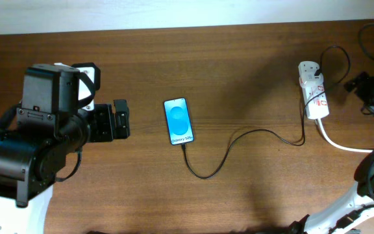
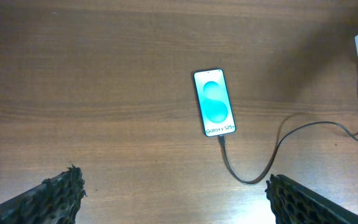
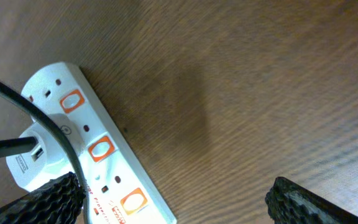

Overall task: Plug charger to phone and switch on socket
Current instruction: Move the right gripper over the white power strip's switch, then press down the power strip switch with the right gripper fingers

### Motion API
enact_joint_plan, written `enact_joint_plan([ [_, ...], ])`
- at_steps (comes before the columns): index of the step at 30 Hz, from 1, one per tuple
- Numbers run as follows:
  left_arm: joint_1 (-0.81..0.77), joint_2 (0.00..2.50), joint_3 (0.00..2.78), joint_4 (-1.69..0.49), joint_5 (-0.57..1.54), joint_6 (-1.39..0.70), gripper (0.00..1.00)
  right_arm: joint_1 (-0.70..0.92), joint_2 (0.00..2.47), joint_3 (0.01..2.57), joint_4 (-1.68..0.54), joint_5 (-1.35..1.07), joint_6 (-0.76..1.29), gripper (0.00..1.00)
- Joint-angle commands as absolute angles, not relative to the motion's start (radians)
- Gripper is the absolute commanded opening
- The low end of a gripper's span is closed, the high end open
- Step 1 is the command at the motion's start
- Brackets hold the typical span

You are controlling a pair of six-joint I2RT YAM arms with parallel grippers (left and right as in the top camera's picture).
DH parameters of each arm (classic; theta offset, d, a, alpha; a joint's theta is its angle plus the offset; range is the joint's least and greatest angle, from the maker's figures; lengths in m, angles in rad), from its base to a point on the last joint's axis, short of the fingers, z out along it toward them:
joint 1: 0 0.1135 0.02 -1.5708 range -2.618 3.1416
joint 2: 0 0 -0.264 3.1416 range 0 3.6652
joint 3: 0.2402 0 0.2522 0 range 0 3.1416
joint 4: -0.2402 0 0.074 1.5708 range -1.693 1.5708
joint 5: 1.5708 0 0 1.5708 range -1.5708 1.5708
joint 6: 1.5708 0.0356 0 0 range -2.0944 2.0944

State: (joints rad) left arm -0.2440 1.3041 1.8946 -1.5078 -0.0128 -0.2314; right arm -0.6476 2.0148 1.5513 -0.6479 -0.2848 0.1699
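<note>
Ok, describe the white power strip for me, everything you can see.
The small white plastic power strip lies flat on the brown wooden table, far right. Three orange-red rocker switches run along its top. A white adapter sits plugged in near one end, the thin black cable leaving it. Its thick white cord trails off.

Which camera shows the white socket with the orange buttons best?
The right wrist camera. The socket fills its left side up close, so the orange switches show clearly. The overhead camera shows it whole but small, far right. The left wrist camera catches only its end at the right edge.
</note>
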Motion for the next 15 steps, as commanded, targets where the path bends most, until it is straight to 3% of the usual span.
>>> enact_joint_plan([
  [1, -0.246, 1.3, 1.903, -1.509, -0.026, -0.226, 0.99, -0.608, 2.051, 1.541, -0.635, -0.205, 0.154, 0.99],
  [15, -0.246, 1.3, 1.903, -1.509, -0.026, -0.226, 0.99, -0.596, 2.111, 1.541, -0.559, -0.253, 0.146, 0.98],
])
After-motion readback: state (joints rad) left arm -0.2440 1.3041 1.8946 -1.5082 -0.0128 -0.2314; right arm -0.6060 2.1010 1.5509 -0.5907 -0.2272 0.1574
